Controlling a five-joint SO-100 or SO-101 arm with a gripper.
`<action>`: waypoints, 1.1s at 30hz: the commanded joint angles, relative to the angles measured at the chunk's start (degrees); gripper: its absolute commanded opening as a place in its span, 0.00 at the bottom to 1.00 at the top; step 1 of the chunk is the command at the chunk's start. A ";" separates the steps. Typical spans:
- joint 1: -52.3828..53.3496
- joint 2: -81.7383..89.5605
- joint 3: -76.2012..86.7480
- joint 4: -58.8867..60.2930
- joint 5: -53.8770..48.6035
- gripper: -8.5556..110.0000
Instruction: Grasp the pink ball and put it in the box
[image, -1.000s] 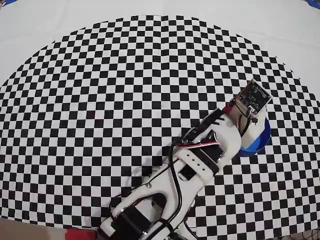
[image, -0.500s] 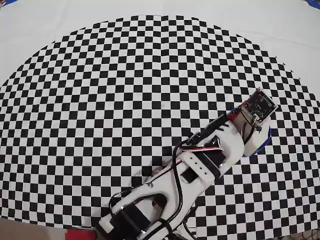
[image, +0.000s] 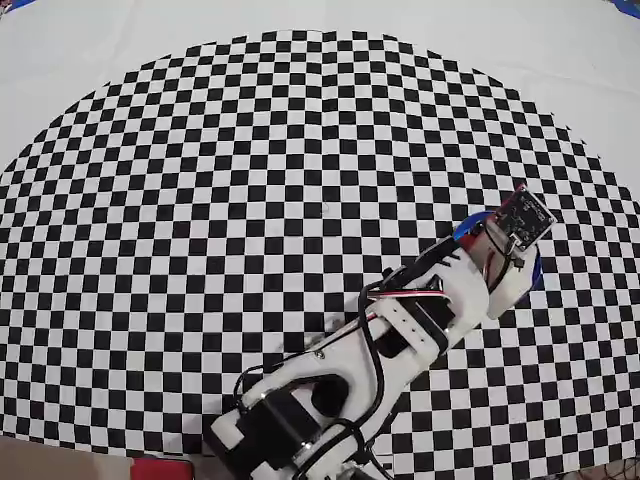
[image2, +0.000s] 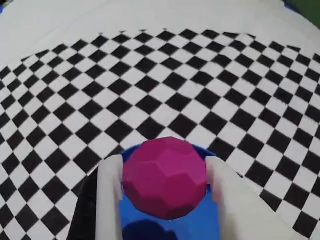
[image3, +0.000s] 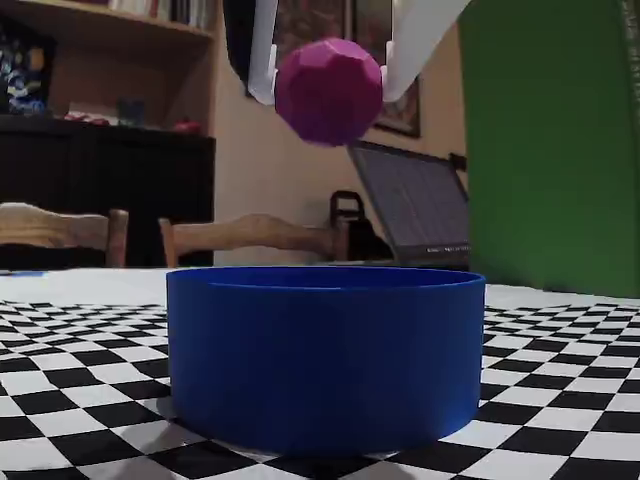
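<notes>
You've got the pink ball (image3: 329, 90) pinched between the two white fingers (image2: 109, 185), one on each side of it, and it's hanging in the air well above the box (image3: 325, 360). In the fixed view the ball sits over the box's opening, a bit left of its middle if anything. The wrist view agrees: blue floor shows right under the ball (image2: 164, 178), with the far rim just behind it.

What I'd watch for from here:

- The ball is faceted but basically round, and the fingers only touch it on two sides. If the grip loosens unevenly it could roll off one finger and come down sideways instead of straight.
- There's a fair drop from the ball to the box floor. Let go from this height and I'd guess it bounces, and those low walls may not keep it in. Coming down closer to the rim first looks safer.
- In the overhead view the arm hides nearly all of the box (image: 468, 225), just slivers of blue showing, so don't trust that view for centring. Use the other two.

On orientation: it's a ball, so no long axis and no real pointing direction. The box sits flat on the checkered tabletop (image: 250, 180), opening straight up.
</notes>
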 joint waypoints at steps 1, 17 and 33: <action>0.53 -0.62 -0.18 -0.88 -0.35 0.07; -0.18 -3.87 -0.18 -1.05 -0.44 0.07; -2.02 -5.89 -0.44 -3.08 -0.62 0.07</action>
